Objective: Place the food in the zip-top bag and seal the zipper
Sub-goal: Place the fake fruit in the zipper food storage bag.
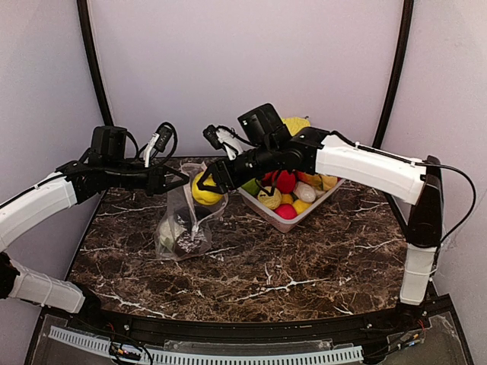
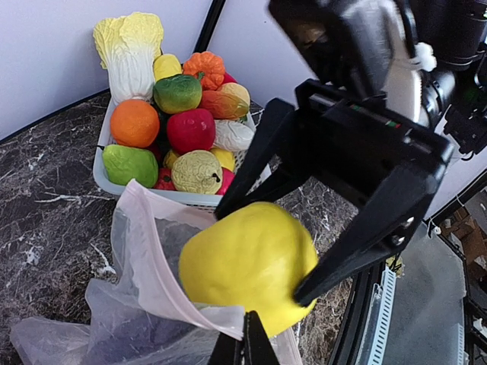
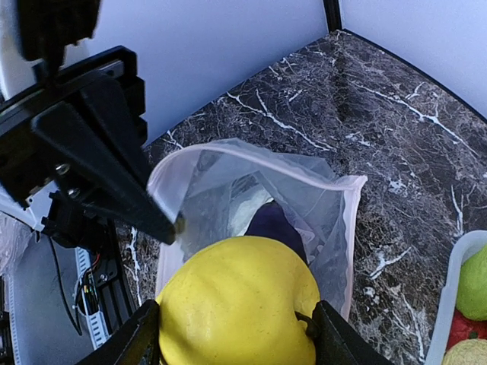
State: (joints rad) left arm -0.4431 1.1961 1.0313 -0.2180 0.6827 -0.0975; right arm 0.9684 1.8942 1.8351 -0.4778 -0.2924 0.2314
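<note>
My right gripper (image 1: 207, 182) is shut on the yellow bell pepper, holding it just above the open mouth of the zip-top bag (image 1: 183, 228). From the right wrist, the pepper (image 3: 236, 304) sits between my fingers, and below it inside the bag (image 3: 327, 220) lie a dark purple piece (image 3: 274, 224) and the white cauliflower (image 3: 247, 209). My left gripper (image 2: 245, 338) is shut on the bag's pinkish zipper (image 2: 163, 281) edge, holding the mouth up next to the pepper (image 2: 247, 266).
A pale tray (image 1: 300, 217) full of several toy fruits and vegetables stands right of the bag, close under my right arm. The bag's bottom rests on the dark marble table (image 1: 304, 274). White walls enclose the back and sides.
</note>
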